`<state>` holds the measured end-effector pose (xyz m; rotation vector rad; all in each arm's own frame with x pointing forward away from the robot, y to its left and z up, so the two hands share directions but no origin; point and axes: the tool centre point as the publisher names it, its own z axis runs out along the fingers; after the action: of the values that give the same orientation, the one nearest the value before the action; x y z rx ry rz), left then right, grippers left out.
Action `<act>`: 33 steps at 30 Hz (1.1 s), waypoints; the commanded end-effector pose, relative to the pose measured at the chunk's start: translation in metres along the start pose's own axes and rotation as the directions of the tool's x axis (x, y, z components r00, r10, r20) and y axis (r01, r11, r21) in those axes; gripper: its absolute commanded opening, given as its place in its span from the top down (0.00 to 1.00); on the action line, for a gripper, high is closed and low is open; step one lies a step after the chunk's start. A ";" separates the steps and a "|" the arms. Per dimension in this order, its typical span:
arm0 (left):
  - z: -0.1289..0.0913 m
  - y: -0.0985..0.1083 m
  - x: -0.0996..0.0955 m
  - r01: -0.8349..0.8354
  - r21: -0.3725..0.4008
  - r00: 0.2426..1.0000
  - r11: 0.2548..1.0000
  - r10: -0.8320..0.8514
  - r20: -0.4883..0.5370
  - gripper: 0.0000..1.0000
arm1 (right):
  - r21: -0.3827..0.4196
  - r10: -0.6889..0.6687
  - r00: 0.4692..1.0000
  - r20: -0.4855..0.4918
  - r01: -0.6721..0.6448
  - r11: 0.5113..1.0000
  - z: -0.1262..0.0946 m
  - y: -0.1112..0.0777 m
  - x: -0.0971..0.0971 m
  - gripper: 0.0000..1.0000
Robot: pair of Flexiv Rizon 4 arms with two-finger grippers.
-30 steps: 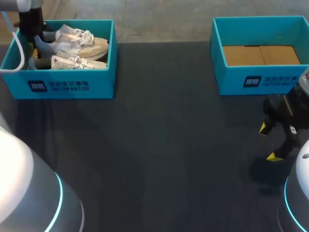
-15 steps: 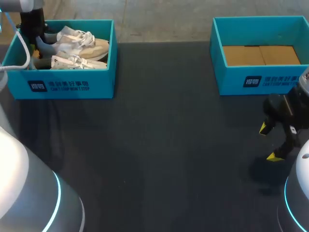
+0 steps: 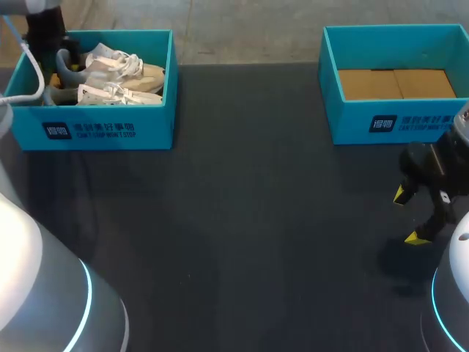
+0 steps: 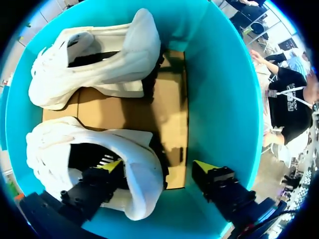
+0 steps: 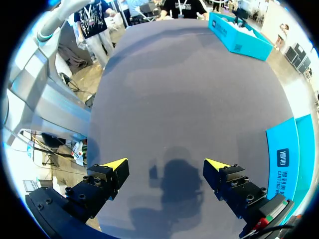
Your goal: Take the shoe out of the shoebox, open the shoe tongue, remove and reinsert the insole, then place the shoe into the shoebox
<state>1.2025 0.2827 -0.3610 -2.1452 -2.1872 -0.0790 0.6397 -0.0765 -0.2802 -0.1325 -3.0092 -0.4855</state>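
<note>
The counter (image 3: 242,220) looks the same as a second ago, and so does the right shoebox (image 3: 396,125) at 2 o'clock, which holds only its cardboard floor. All the change is in the left shoebox (image 3: 102,130) at 10 o'clock. There the left arm (image 3: 45,29) has pushed a little deeper toward the box's 9 o'clock end over the last second.

The far shoe (image 3: 121,70) has moved with it. Its laces and toe have slid slightly toward 9 o'clock, and its grey heel collar now stands up more plainly beside the arm. The near shoe (image 3: 110,94) lies where it was.

In the left wrist view the left hand (image 4: 158,167) straddles a heel (image 4: 149,184). One finger (image 4: 99,181) is down inside the shoe's opening. The other finger (image 4: 219,186) is outside, between the heel and the box wall, with a gap to the heel. The left hand is therefore spread and is no longer clamped.

I judge that the nudge came from the inner finger pressing the collar. The left hand is letting go of the shoe. Drawing the open hand out of the box looks like the sensible next move, with little room to spare against the wall.

The right hand (image 3: 408,216) at 4 o'clock has not moved. It hangs spread above bare counter, holding nothing.
</note>
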 end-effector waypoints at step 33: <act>-0.112 -0.076 -0.001 0.002 -0.070 0.998 0.998 0.002 0.056 0.00 | 0.002 0.001 1.000 0.002 -0.001 1.000 0.001 0.000 0.001 0.00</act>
<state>1.1632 0.2704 -0.2541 -2.1736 -2.2145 -0.0082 0.6397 -0.0765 -0.2802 -0.1325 -3.0093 -0.4855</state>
